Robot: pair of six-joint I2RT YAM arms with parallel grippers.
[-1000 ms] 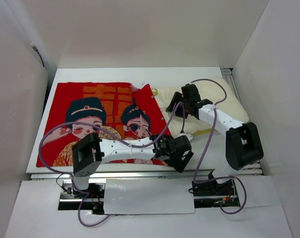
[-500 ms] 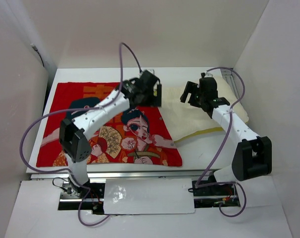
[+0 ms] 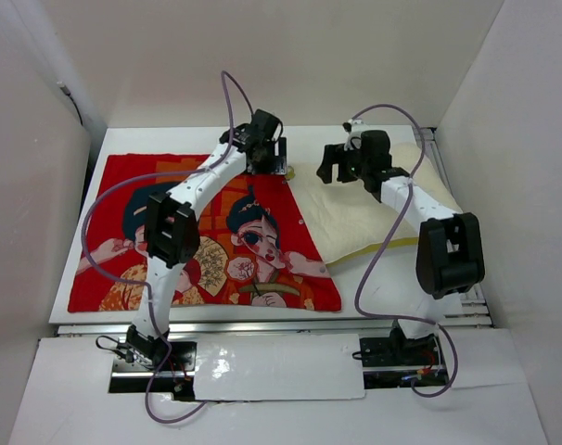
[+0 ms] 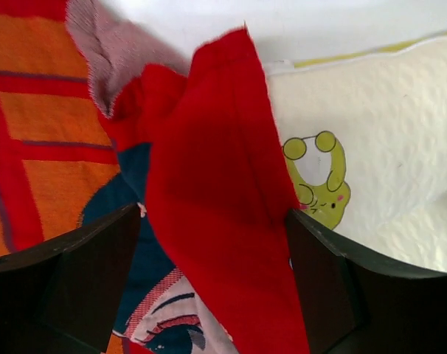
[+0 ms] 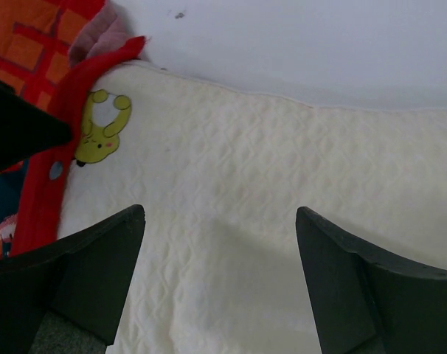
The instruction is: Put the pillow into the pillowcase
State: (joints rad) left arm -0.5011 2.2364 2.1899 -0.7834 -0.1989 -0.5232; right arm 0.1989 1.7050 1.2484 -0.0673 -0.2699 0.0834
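Observation:
The red pillowcase [image 3: 114, 185] with two cartoon figures lies flat on the left of the table. The cream pillow [image 3: 374, 218] lies to its right, with its left edge against the case's open side. My left gripper [image 3: 275, 167] is at the case's far right corner. In the left wrist view, my left gripper [image 4: 209, 295] is open, with a raised red flap of the pillowcase [image 4: 209, 184] standing between its jaws, and the pillow [image 4: 400, 110] shows its yellow-green logo. My right gripper [image 3: 335, 169] hovers open and empty over the pillow's far left corner [image 5: 282, 169]. The right gripper [image 5: 220, 258] has the pillowcase edge [image 5: 39, 66] to its left.
The white table [image 3: 374, 278] is enclosed by white walls at the left, right and back. A metal rail [image 3: 436, 153] runs along the table's right edge. Purple cables loop above both arms.
My left arm has swung from the table's front edge to the pillowcase's far right corner. My right gripper has moved farther back over the pillow's corner.

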